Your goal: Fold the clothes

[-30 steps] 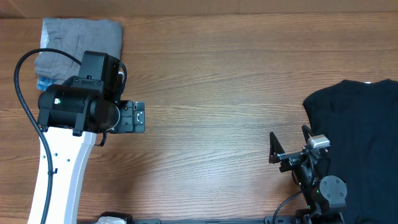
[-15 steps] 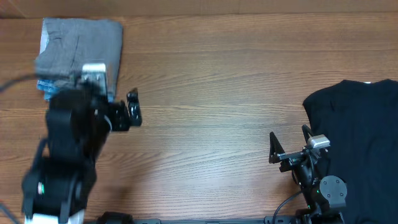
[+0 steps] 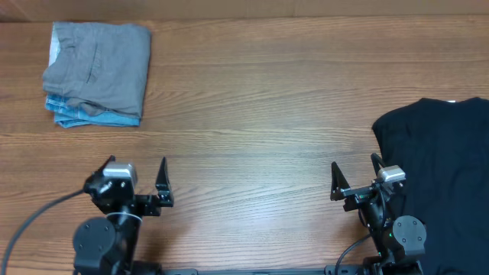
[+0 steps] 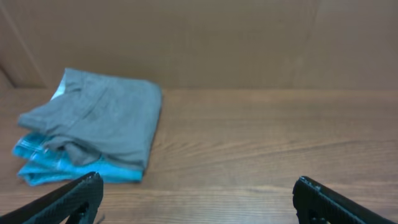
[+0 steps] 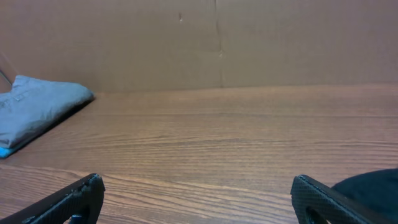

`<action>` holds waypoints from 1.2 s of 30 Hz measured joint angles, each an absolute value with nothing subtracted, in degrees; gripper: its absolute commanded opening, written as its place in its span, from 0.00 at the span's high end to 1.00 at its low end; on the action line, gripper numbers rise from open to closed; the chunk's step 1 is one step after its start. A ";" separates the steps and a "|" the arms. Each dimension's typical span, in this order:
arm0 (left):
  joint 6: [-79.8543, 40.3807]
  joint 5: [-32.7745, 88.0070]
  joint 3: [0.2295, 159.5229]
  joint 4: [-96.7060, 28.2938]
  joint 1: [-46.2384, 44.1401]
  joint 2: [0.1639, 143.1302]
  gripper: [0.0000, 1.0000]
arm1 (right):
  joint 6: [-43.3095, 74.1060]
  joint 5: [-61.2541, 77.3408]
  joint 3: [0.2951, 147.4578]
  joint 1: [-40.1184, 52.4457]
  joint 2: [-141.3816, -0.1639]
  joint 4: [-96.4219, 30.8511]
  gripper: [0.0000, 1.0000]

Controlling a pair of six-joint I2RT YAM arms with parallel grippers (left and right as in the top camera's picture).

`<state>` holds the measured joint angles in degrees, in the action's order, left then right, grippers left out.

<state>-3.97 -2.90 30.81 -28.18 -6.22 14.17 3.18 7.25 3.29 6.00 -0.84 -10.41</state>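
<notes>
At the far left corner of the counter (image 3: 267,92), seen from overhead, the clothes (image 3: 98,65) are found as a compact grey folded bundle laid on top of folded light-blue denim jeans (image 3: 80,116), whose edge shows beneath the bundle's near side. A second ago the left arm was stretched out just beside this bundle; it has since been drawn back, and the left pincer (image 3: 136,176) is now still moving, well apart from the clothes, toward the near edge, spread wide and empty. The right pincer (image 3: 355,179), equally spread and empty, is seen much farther from the clothes, unmoved over the same second, with a black garment (image 3: 443,168) lying unfolded just beyond it. From this withdrawal it may be judged that the fold of the grey piece is finished and the piece has been released. In the left wrist view the clothes (image 4: 106,118) are shown ahead and to the left, resting untouched on the jeans (image 4: 74,169), with the left pincer (image 4: 196,186) held open well short of them. In the right wrist view the clothes (image 5: 37,102) are glimpsed far off at the left, the right pincer (image 5: 196,183) is spread over bare wood, and a corner of the black garment (image 5: 373,183) is caught on the side away from the clothes. No container is seen in any view.
</notes>
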 measured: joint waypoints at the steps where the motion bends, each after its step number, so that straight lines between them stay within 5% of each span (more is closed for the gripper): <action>1: -3.86 -2.57 28.47 -26.85 -6.22 12.49 0.00 | 3.18 7.22 3.29 6.00 -0.84 -10.44 0.00; 17: -2.72 0.45 5.67 -15.88 -6.22 0.91 0.00 | 3.18 7.22 3.29 6.00 -0.84 -10.41 0.00; 36: -2.55 0.45 4.93 -15.40 -6.22 0.86 0.00 | 3.20 7.25 3.29 6.00 -0.84 -10.44 0.00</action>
<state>-2.55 0.45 4.93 -15.40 -6.22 0.86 3.20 7.25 3.29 6.00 -0.84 -10.44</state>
